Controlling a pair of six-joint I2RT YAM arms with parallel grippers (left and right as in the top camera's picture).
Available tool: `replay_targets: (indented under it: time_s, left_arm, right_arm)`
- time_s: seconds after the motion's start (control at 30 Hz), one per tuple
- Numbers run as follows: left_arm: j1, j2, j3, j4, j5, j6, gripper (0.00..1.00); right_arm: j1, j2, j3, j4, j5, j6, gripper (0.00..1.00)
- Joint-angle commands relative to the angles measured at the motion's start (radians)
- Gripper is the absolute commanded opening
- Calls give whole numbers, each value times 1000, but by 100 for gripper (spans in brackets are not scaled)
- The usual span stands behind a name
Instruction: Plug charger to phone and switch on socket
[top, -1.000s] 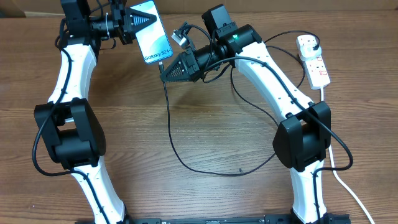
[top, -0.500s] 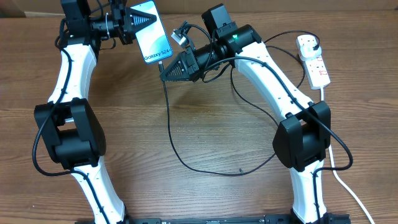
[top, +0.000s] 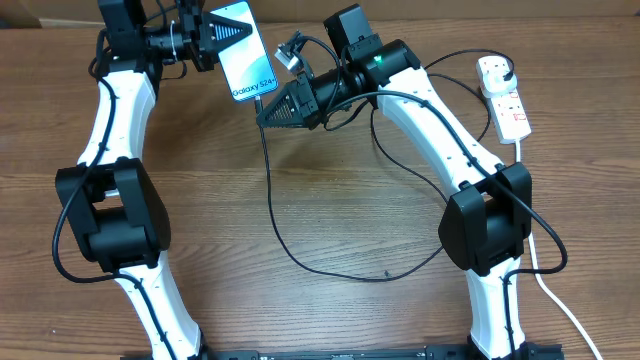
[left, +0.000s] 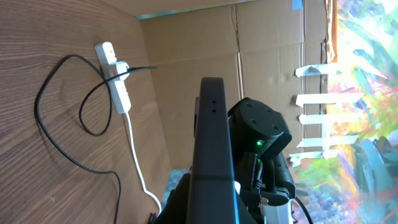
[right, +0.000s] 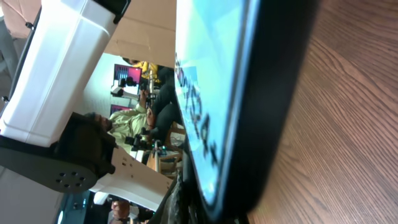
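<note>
My left gripper (top: 212, 42) is shut on the phone (top: 243, 52) and holds it above the table at the back, light blue screen up, its "Galaxy S24" end toward my right gripper. The phone stands edge-on in the middle of the left wrist view and looms close in the right wrist view (right: 242, 93). My right gripper (top: 264, 110) is shut on the connector end of the charger, the black cable (top: 275, 215), right at the phone's lower short edge. The cable loops over the table and runs back to the white socket (top: 503, 95) at the far right, also in the left wrist view (left: 115, 78).
The socket's thick white cord (top: 545, 290) runs down the right side of the table to the front edge. A cardboard wall (left: 205, 43) stands behind the table. The black cable's loop lies between the two arm bases.
My right gripper has shifted slightly closer to the phone's lower edge. The left arm and phone have not moved.
</note>
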Motion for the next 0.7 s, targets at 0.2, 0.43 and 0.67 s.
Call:
replay_targets:
  time_s: [0.2, 0.43, 0.67]
  left_arm:
    - [-14, -8, 14, 6, 36, -10, 4]
    - [-14, -8, 14, 6, 36, -10, 4]
    - [-14, -8, 14, 6, 36, -10, 4]
  right_arm:
    - [-11, 15, -5, 24, -2, 31, 4]
    - [-35, 15, -5, 24, -2, 31, 4]
    - [-53, 15, -5, 27, -1, 31, 4]
